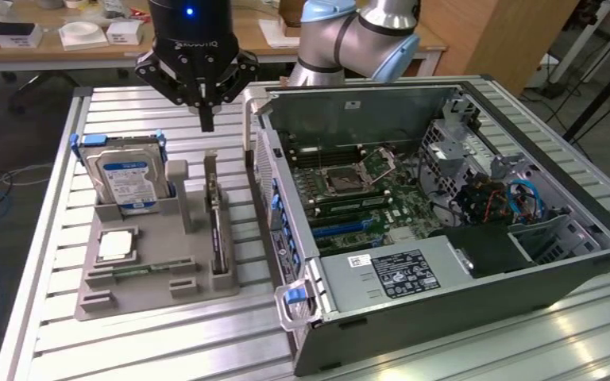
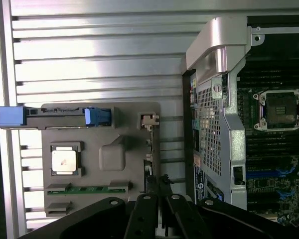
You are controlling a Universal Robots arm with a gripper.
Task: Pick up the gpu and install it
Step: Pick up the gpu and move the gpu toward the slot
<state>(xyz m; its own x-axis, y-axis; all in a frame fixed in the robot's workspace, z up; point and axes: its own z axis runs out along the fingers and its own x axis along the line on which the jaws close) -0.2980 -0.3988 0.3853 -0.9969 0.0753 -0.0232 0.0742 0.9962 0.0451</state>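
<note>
The gpu (image 1: pixel 215 222) is a thin dark card standing on edge in a slot of the grey tray (image 1: pixel 146 300), on the side nearest the computer case. My gripper (image 1: pixel 206 121) hangs above the far end of the card, fingers together and pointing down, holding nothing. In the wrist view the gpu (image 2: pixel 150 167) shows edge-on, with its metal bracket end farther from my gripper (image 2: pixel 159 219), whose dark fingers meet over the card's other end.
The open computer case (image 1: pixel 559 262) lies to the exterior view's right of the tray, motherboard (image 1: pixel 390 198) exposed. On the tray stand a silver hard drive (image 1: pixel 125 175) with blue rails, a processor chip (image 1: pixel 117 244) and a green memory stick (image 1: pixel 140 270). Slatted aluminium table (image 1: pixel 40 262) underneath.
</note>
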